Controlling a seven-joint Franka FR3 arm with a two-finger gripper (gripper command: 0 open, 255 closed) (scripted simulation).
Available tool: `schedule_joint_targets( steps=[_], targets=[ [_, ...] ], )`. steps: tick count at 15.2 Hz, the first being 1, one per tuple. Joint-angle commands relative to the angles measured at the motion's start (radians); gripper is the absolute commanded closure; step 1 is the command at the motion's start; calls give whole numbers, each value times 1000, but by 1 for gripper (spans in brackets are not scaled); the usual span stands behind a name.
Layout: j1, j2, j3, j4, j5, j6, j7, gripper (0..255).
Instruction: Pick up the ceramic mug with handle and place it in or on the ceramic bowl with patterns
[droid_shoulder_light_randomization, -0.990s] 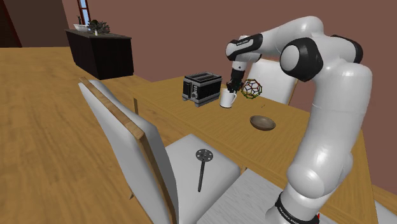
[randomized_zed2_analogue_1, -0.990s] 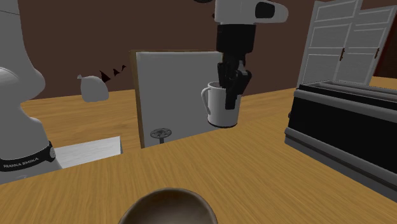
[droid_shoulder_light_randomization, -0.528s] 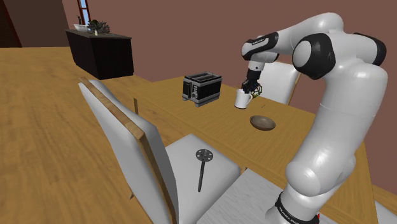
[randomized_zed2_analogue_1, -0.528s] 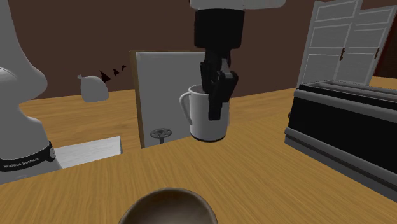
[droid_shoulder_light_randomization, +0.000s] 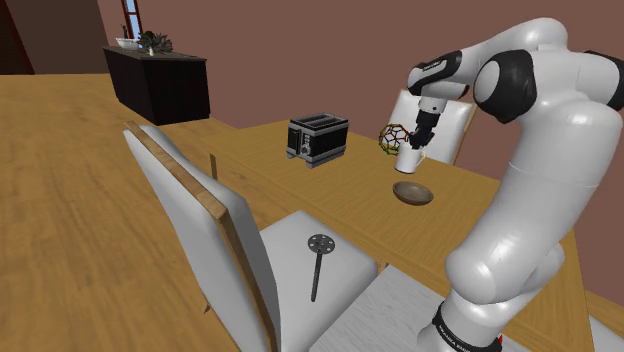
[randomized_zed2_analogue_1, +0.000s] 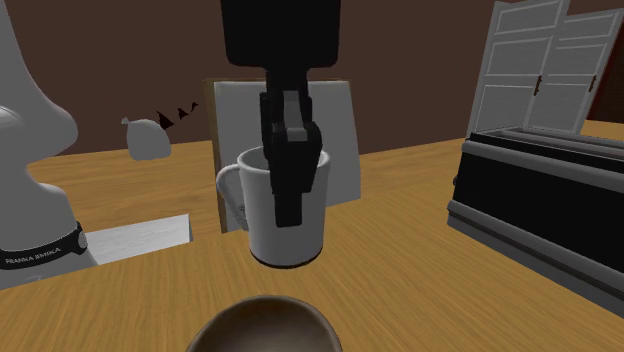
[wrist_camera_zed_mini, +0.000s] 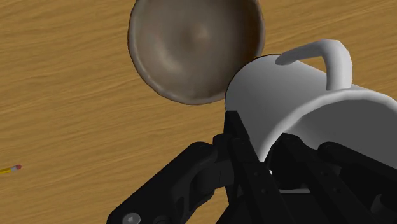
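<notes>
the black gripper (randomized_zed2_analogue_1: 287, 215) is clamped on the rim of the white mug (randomized_zed2_analogue_1: 290, 245), with one finger inside it and one down its outer wall. the mug hangs roughly upright in the air, clear of the wooden table (droid_shoulder_light_randomization: 330, 190) and just above the brown bowl (droid_shoulder_light_randomization: 412, 193). its handle points toward the second exterior view's left. most of the mug's inside is hidden.

there is one mug, one bowl, one black toaster (droid_shoulder_light_randomization: 317, 139) and one wire ball (droid_shoulder_light_randomization: 390, 138). the second exterior view's bottom edge cuts off the bowl, and its right edge cuts off the toaster.
</notes>
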Motion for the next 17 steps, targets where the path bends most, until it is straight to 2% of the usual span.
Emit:
schedule_joint_targets(
  steps=[1,4,17],
  targets=[
    [-26,0,-22,0,-1,-3,-49,255],
    [-71,10,-59,17,2,-16,-131,255],
    [-76,56,-56,-110,35,148,-158,255]
  ],
)
